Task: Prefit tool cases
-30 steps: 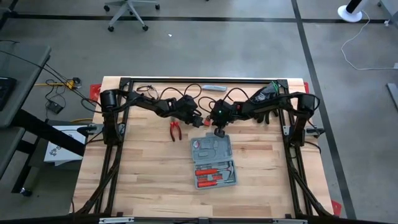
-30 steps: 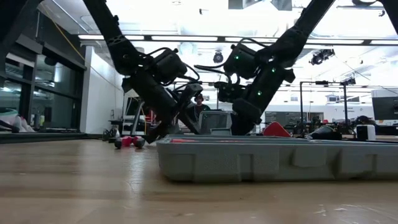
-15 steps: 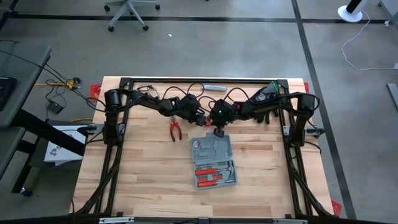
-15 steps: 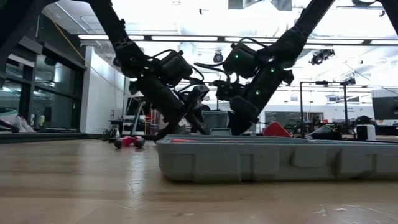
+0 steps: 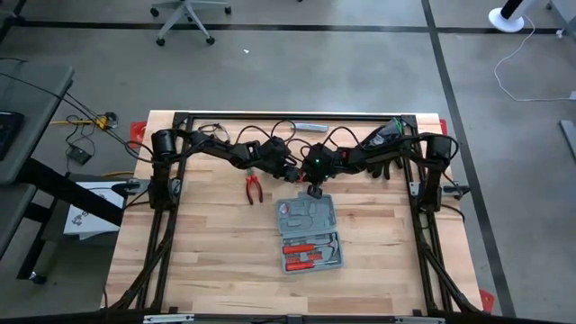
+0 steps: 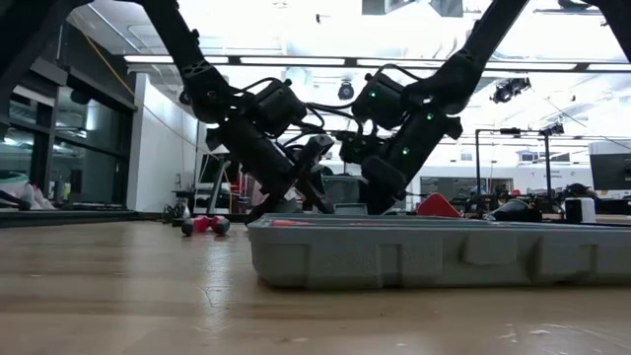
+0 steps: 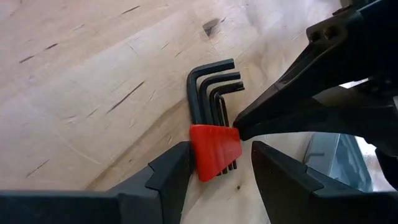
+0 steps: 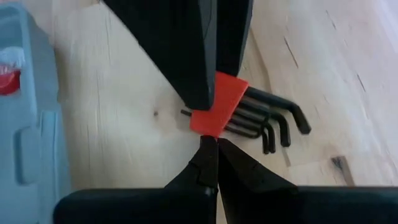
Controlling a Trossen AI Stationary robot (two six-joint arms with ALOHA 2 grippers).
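Note:
The blue-grey tool case (image 5: 308, 232) lies open on the table, red-handled tools in its near half. Just beyond its far edge lies a set of black hex keys in a red holder (image 7: 214, 152), flat on the wood. My left gripper (image 7: 221, 149) is open and straddles the red holder. My right gripper (image 8: 210, 142) is shut, its tips at the holder's edge on the side toward the case. In the high view the two grippers (image 5: 293, 176) (image 5: 315, 189) meet over the set and hide it. My left gripper slants down over the red holder, one finger (image 7: 177, 165) against the holder's side (image 7: 194, 152); the other finger (image 7: 273, 168) stands a little off it. The holder lies flat on the table. My right gripper's shut tips touch the red holder's edge (image 8: 208, 127), slanting down from the case's side; the set stays flat on the wood.
Red-handled pliers (image 5: 254, 187) lie on the table left of the grippers. A slim grey bar (image 5: 309, 127) lies at the far edge. The case's wall (image 6: 434, 251) stands close to the near side of both grippers. Bare wood lies left and right of the case.
My left gripper has moved down and toward the table's right, up to the hex key set and my right gripper, then held still. Its fingers have kept the same gap.

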